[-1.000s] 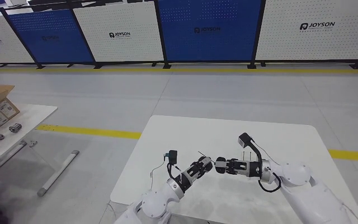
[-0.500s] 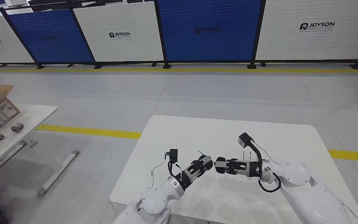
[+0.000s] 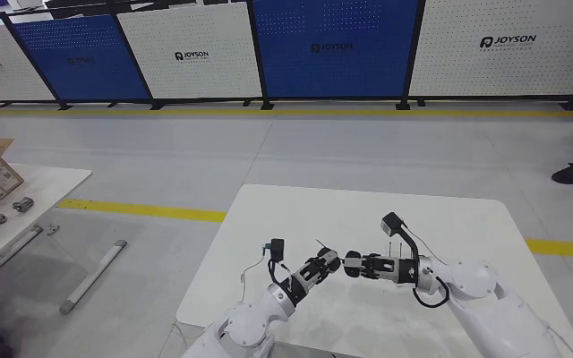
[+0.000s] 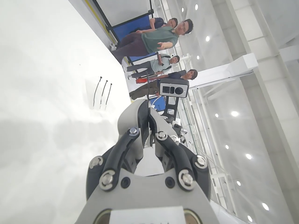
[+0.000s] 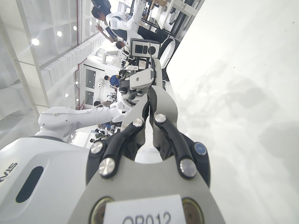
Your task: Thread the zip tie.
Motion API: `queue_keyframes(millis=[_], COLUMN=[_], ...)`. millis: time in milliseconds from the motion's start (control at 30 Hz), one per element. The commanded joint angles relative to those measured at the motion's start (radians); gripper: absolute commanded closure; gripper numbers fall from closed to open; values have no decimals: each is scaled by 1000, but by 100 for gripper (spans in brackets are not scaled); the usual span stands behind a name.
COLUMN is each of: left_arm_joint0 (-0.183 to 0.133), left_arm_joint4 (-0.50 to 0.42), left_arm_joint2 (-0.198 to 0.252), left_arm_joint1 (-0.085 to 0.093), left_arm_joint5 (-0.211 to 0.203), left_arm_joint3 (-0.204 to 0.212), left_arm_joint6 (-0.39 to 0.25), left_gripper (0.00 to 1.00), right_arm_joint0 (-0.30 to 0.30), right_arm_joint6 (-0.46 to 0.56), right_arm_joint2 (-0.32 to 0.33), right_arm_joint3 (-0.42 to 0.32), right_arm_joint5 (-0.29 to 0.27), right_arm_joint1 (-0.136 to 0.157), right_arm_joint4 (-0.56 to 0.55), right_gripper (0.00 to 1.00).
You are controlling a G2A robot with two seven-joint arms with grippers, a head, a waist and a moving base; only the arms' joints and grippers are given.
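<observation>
Little has moved: the left gripper [image 3: 329,259] has edged toward the right gripper [image 3: 349,262]. Both pinch the zip tie [image 4: 147,87], fingers closed. Threading seems under way; the next move calls for fine tip-to-head alignment.

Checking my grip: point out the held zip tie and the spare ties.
held zip tie [image 4: 147,89]: left wrist view, middle of its exposed strap.
spare ties [image 4: 103,92]: left wrist view, middle tie's strap.
</observation>
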Motion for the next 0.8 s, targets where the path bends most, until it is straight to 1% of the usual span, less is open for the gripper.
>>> queue_keyframes(millis=[0, 233, 367, 400, 500, 767], left_arm_joint0=[1, 2, -1, -1, -3, -3], left_arm_joint4=[11, 58, 111, 131, 157, 157], left_arm_joint2=[2, 11, 27, 35, 55, 55], left_arm_joint1=[-1, -5, -11, -14, -19, -19], left_arm_joint5=[5, 10, 5, 4, 7, 7], left_arm_joint3=[-3, -4, 5, 9, 18, 18], left_arm_joint6=[15, 91, 166, 195, 241, 241], left_gripper=[100, 100, 100, 100, 100, 100], right_arm_joint0=[-11, -62, -98, -109, -116, -116], right_arm_joint6=[0, -8, -33, -37, -40, -40], right_arm_joint2=[14, 80, 122, 132, 138, 138], right_arm_joint3=[-8, -40, -70, -80, -88, -88], right_arm_joint5=[0, 5, 19, 23, 27, 27], right_arm_joint1=[4, 23, 33, 35, 37, 37], right_arm_joint4=[1, -5, 0, 5, 7, 7], right_gripper=[0, 0, 0, 0, 0, 0])
